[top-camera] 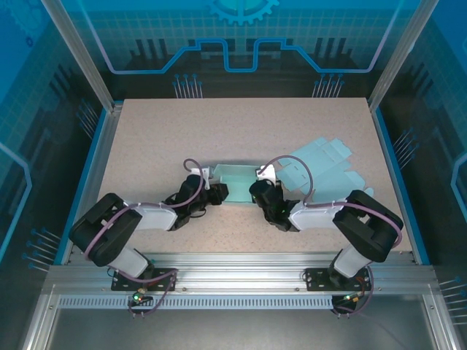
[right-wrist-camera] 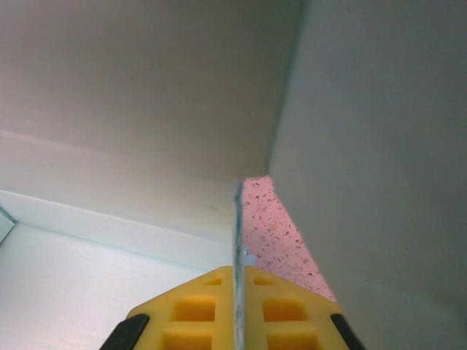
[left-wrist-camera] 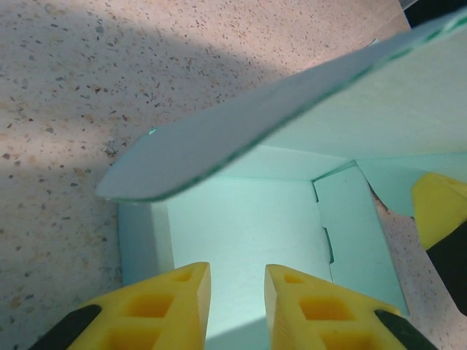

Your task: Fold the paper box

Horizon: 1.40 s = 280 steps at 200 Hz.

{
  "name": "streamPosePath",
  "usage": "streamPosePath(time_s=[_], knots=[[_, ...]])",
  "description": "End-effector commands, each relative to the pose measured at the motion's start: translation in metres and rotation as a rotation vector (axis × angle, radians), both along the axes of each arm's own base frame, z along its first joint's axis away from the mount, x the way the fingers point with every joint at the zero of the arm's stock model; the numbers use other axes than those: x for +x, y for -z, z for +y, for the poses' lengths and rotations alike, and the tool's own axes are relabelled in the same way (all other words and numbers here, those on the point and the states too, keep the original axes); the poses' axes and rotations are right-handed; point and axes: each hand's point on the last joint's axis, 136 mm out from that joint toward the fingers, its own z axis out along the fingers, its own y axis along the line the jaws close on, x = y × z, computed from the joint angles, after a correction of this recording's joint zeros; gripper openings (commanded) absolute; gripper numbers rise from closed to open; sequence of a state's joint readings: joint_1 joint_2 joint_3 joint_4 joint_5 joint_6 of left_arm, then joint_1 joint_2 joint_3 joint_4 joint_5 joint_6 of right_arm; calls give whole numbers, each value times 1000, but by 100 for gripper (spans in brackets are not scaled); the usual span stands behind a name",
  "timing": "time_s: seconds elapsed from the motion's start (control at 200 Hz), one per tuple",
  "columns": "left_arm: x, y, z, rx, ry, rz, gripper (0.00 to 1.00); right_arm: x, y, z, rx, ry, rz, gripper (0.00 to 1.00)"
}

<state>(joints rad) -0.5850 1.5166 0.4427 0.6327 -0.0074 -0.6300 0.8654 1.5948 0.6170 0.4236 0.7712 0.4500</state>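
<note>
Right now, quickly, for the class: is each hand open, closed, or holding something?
Left hand: open, fingers apart above the paper box floor, holding nothing.
Right hand: closed on a thin panel of the paper box.

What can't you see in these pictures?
Top view: whether the left pincer is open; it is too small and dark to tell.
Left wrist view: what lies past the paper box, behind its blurred raised flap.
Right wrist view: most of the table, blocked by box walls.
</note>
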Motion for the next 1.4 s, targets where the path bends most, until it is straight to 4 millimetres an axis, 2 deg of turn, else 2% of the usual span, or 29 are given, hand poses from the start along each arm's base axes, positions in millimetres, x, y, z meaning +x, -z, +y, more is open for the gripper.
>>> streamPosePath(time_s=[0.0,0.17,0.275,0.375,0.465,0.535,0.65,0.715,0.86,0.995,1.071,1.141,1.271,1.311,1.331,1.396], knots=[[-25,20,16,59,-6,78,31,-36,61,-14,-142,-55,192,0],[-30,-12,26,72,-17,14,52,-35,59,-12,-145,-51,181,0],[-31,-37,35,95,-33,-45,59,-35,58,-12,-170,-54,191,0],[-34,-56,48,142,-58,-96,62,-33,52,-10,-175,-61,185,0],[-34,-69,63,232,-75,-144,67,-32,46,-9,-179,-68,177,0],[-33,-84,65,319,-24,-205,72,-32,41,-7,-179,-77,172,0],[-24,-107,73,513,75,-273,74,-32,31,-6,-176,-89,163,16],[-14,-120,79,560,100,-296,75,-32,26,-6,-174,-93,155,25],[8,-154,79,518,207,-377,75,-33,10,-5,-166,-107,142,44],[28,-174,77,520,293,-387,76,-37,-15,-5,-150,-125,134,60],[34,-178,74,528,348,-350,76,-40,-34,-7,-141,-129,138,69],[35,-179,67,539,420,-338,76,-45,-54,-10,-137,-138,148,74],[32,-169,60,555,525,-309,76,-54,-92,-15,-103,-172,164,75],[34,-165,61,560,527,-301,76,-58,-94,-19,-103,-179,188,75],[35,-162,62,558,527,-300,76,-57,-106,-17,-84,-184,183,75],[40,-155,64,538,514,-299,74,-58,-114,-19,-69,-203,222,73]])
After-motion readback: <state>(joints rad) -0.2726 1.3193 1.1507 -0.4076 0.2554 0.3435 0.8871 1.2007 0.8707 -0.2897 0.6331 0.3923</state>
